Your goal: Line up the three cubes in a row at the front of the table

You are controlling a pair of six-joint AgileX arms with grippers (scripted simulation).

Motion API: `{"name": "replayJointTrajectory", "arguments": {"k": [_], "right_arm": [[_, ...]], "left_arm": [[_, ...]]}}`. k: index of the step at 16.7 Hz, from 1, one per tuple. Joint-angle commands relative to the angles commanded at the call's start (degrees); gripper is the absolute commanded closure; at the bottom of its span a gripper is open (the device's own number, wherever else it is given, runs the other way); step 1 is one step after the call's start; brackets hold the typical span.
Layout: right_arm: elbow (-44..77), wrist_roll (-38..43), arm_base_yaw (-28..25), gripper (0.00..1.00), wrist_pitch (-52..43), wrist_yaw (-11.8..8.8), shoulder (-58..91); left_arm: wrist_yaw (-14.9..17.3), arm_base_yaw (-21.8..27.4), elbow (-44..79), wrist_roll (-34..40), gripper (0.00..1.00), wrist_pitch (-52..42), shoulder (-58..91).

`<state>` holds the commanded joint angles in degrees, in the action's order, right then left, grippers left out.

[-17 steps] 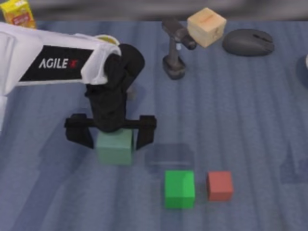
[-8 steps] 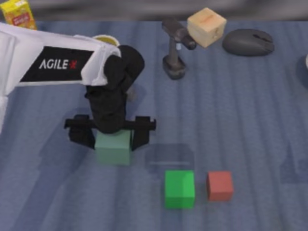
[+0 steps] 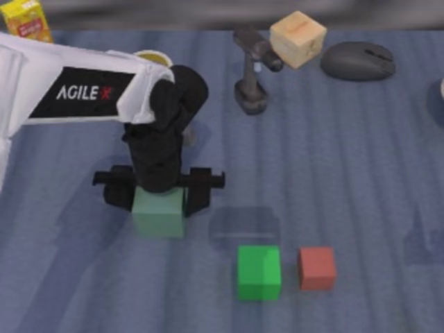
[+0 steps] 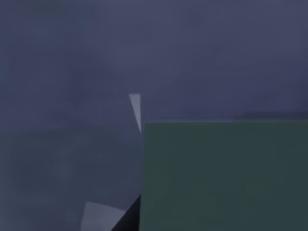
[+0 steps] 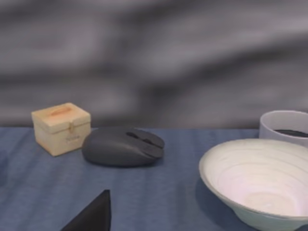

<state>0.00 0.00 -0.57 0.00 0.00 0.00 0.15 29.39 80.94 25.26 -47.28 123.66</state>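
Note:
My left gripper (image 3: 159, 200) reaches down over the large pale teal-green cube (image 3: 159, 220) at the table's (image 3: 347, 173) middle left, with its black fingers pressed against the cube's left and right sides. That cube fills much of the left wrist view (image 4: 221, 178). The bright green cube (image 3: 259, 272) and the small red cube (image 3: 317, 268) sit side by side near the front, right of centre, a small gap between them. My right gripper (image 5: 94, 216) is parked outside the top view, low over the front right of the table.
Along the back stand a tan wooden cube (image 3: 298, 38), a dark computer mouse (image 3: 358, 61), a grey handheld tool (image 3: 251, 69) and a yellow carton (image 3: 26, 19). A white bowl (image 5: 255, 183) and a cup (image 5: 286, 126) sit at the back right.
The left gripper's fingers have drawn inward onto the teal-green cube, which has shifted slightly to the left. The green and red cubes have not moved.

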Motion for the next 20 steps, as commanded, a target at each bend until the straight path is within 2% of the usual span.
{"name": "replayJointTrajectory", "arguments": {"k": [10, 17, 20], "right_arm": [[0.00, 0.00, 0.00, 0.00, 0.00, 0.00, 0.00], [0.00, 0.00, 0.00, 0.00, 0.00, 0.00, 0.00], [0.00, 0.00, 0.00, 0.00, 0.00, 0.00, 0.00]], "left_arm": [[-0.16, -0.05, 0.25, -0.16, 1.00, -0.43, -0.51], [-0.22, -0.97, 7.42, 0.04, 1.00, -12.81, -5.22], [-0.20, -1.13, 8.31, -0.01, 1.00, -14.10, -6.11]]}}
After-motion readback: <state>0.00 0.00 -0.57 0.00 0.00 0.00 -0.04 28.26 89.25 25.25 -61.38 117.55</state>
